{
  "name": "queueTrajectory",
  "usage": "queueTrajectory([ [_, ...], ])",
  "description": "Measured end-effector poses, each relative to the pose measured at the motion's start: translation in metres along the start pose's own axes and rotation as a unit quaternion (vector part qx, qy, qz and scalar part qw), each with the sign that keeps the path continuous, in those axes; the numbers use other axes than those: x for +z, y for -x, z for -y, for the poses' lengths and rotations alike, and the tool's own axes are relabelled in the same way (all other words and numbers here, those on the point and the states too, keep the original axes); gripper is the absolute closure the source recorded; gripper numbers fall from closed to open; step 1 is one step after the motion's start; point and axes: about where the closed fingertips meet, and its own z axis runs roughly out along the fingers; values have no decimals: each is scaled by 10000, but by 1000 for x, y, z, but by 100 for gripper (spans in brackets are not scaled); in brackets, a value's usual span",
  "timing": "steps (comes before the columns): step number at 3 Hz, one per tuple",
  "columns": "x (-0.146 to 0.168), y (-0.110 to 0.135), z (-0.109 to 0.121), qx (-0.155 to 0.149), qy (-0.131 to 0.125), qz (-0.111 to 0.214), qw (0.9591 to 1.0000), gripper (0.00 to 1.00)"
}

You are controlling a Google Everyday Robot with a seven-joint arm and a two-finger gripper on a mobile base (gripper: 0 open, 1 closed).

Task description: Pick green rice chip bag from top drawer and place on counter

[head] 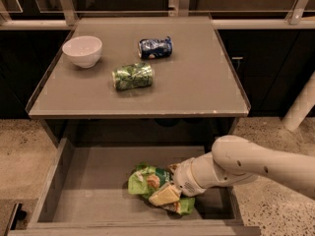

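The green rice chip bag (146,180) lies crumpled at the front middle of the open top drawer (93,200). My gripper (165,194) reaches in from the right on a white arm (236,163). It rests right on the bag's right side and covers part of it. The counter (197,82) is the grey tabletop above the drawer, and the bag is below it.
On the counter stand a white bowl (82,50) at the back left, a crushed dark green can (133,76) in the middle and a blue can (155,47) behind it. The drawer's low side walls and front edge (138,226) ring the bag. A white post (301,107) stands at the right.
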Motion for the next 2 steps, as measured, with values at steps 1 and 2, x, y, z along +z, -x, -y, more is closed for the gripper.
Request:
queueTrajectory([
  [1, 0, 0, 0, 0, 0, 0, 10000, 88],
  [2, 0, 0, 0, -2, 3, 2, 10000, 100],
])
